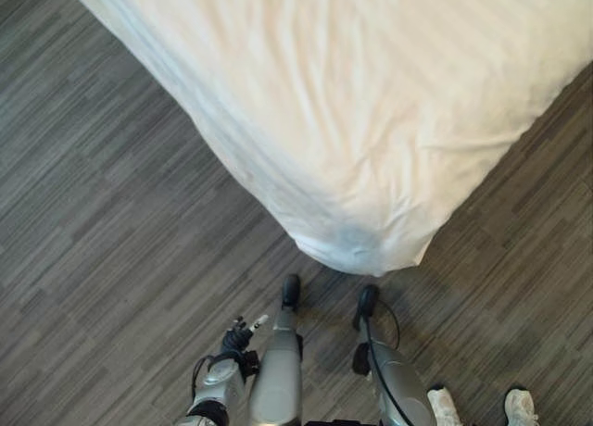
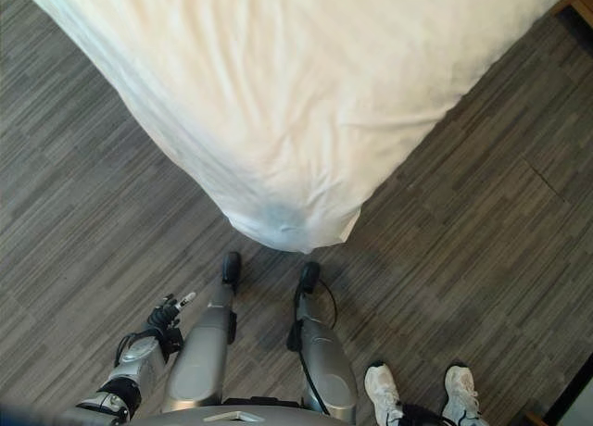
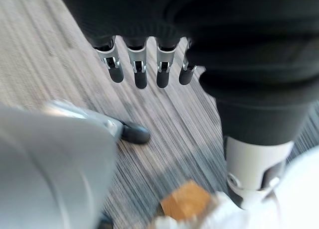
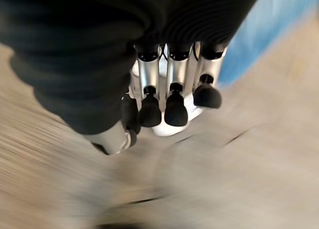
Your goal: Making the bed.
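The bed (image 1: pixel 371 102) is covered by a white sheet that hangs down over its near corner (image 2: pixel 292 224), slightly wrinkled there. That corner points at me across the grey wood-grain floor. My left hand (image 2: pixel 171 312) hangs low at my left side, well short of the bed. In the left wrist view its fingers (image 3: pixel 139 67) are straight and hold nothing, and a patch of white cloth (image 3: pixel 299 189) shows past the thumb. My right hand (image 4: pixel 174 84) hangs over the floor with relaxed fingers, also empty.
A person in white shoes (image 2: pixel 384 391) stands close behind me on my right. A wooden piece of furniture (image 2: pixel 582 5) sits at the far right. A brown wooden block (image 3: pixel 187 199) shows under the white cloth. Grey floor runs along both sides of the bed.
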### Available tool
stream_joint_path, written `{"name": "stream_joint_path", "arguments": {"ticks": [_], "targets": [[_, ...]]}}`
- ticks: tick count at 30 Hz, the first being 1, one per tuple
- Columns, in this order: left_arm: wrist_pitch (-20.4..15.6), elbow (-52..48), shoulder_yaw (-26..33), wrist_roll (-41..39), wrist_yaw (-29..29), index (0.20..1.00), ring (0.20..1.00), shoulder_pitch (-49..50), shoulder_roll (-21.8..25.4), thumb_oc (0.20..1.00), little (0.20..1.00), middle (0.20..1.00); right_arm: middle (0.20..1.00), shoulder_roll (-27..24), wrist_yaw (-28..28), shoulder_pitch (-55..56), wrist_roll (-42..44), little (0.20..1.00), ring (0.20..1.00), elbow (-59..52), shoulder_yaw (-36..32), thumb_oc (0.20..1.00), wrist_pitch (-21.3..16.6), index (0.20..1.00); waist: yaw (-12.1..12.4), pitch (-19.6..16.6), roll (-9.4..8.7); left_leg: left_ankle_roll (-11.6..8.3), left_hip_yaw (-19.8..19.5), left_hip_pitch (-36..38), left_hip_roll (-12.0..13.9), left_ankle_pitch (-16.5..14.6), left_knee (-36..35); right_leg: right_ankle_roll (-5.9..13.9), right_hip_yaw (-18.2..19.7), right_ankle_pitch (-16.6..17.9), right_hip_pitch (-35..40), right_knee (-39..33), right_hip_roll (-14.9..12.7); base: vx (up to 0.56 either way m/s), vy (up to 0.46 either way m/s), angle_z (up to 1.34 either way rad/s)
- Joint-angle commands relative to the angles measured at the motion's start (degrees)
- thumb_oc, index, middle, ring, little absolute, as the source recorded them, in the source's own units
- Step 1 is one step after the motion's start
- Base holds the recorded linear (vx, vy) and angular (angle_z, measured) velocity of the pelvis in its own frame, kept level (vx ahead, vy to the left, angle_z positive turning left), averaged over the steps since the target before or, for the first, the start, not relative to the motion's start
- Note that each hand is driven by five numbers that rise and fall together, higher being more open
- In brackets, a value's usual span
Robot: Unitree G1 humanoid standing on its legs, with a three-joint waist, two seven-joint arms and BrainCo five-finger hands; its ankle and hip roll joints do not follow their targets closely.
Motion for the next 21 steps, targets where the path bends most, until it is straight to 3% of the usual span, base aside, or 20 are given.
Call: {"name": "stream_joint_path", "arguments": {"ticks": [1, 3, 6, 14, 17, 18, 19, 21], "targets": [[-3.3, -4.01, 0.88, 1.56, 2.03, 1.0, 1.0, 1.83, 0.76, 1.0, 1.0, 1.0, 0.2, -2.76, -6.68, -0.07, 6.74, 0.2, 0.2, -12.21, -3.48, 0.2, -9.92, 0.2, -0.34, -4.0, 1.93, -1.42, -1.45, -0.02, -0.34, 5.44, -3.42, 5.41, -0.72, 2.0, 2.07, 0.76, -2.48, 0.06, -0.001, -0.25], [-3.37, -13.87, 1.95, 3.14, 2.71, 1.0, 1.0, 5.85, 2.73, 1.0, 1.0, 1.0, 0.2, -2.69, -12.17, 3.33, 2.97, 0.2, 0.2, -27.69, -9.4, 0.2, -12.58, 0.2, -1.63, -7.17, 2.59, -0.91, -1.04, 2.93, -0.68, 4.48, -3.42, 5.39, -0.62, 1.13, 5.18, 0.76, -2.84, 0.14, 0.007, -0.08], [-3.23, -21.1, 5.09, 3.3, 2.36, 1.0, 1.0, 10.37, 3.18, 1.0, 1.0, 1.0, 0.2, -2.49, -14.04, 6.53, -4.02, 0.2, 0.2, -42.37, -12.75, 0.2, -13.45, 0.2, -2.56, -11.14, 4.0, -0.39, -0.72, 7.56, -0.97, 3.27, -3.42, 5.17, -0.56, -1.18, 9.21, 2.62, -3.47, 0.14, 0.039, 0.03], [-2.62, -32.05, 9.31, 7.89, -0.6, 1.0, 1.0, 18.98, 2.24, 1.0, 1.0, 1.0, 0.2, -0.69, -13.04, 13.57, -18.95, 0.2, 0.2, -59.3, -15.94, 0.2, -11.0, 0.2, -2.98, -17.2, 5.71, 0.58, -0.49, 14.96, -1.67, 1.7, -3.4, 5.17, -0.88, -3.86, 16.06, 4.77, -4.74, 0.1, 0.018, 0.01], [-2.62, -36.09, 8.73, 8.1, -0.67, 1.0, 1.0, 19.52, 1.94, 1.0, 1.0, 1.0, 0.2, 0.91, -10.58, 11.58, -15.33, 0.2, 0.2, -60.34, -11.67, 0.2, -11.6, 0.2, -2.52, -19.1, 5.73, 0.82, -0.13, 16.54, -1.85, 0.96, -3.17, 5.15, -0.8, -4.25, 17.81, 4.44, -4.94, 0.03, -0.004, -0.02], [-2.67, -37.41, 7.98, 8.21, -0.57, 1.0, 1.0, 18.97, 2.02, 1.0, 1.0, 1.0, 0.451, 1.87, -9.68, 10.73, -13.42, 0.451, 0.451, -60.28, -9.71, 0.451, -11.82, 0.451, -2.4, -19.63, 5.8, 0.89, 0.08, 16.98, -1.82, 0.81, -3.11, 5.11, -0.66, -4.37, 18.13, 4.38, -4.9, 0.0, 0.001, -0.04], [-2.49, -38.46, 7.21, 8.47, -0.71, 1.0, 1.0, 18.64, 2.12, 1.0, 1.0, 1.0, 1.0, 2.33, -8.88, 10.29, -12.75, 1.0, 1.0, -60.85, -7.58, 1.0, -11.66, 1.0, -2.24, -19.97, 5.91, 0.92, 0.22, 17.18, -1.8, 0.72, -2.94, 5.02, -0.45, -4.41, 18.25, 4.51, -4.92, 0.0, 0.0, 0.0], [-2.74, -39.92, 6.08, 9.34, -0.81, 1.0, 1.0, 17.48, 2.66, 1.0, 1.0, 1.0, 1.0, 3.06, -6.58, 9.57, -12.08, 1.0, 1.0, -61.15, -3.24, 1.0, -10.91, 1.0, -2.16, -20.36, 5.92, 0.98, 0.37, 17.95, -1.76, 0.58, -2.87, 4.97, -0.15, -4.56, 18.67, 4.87, -4.86, -0.02, 0.004, -0.04]]}}
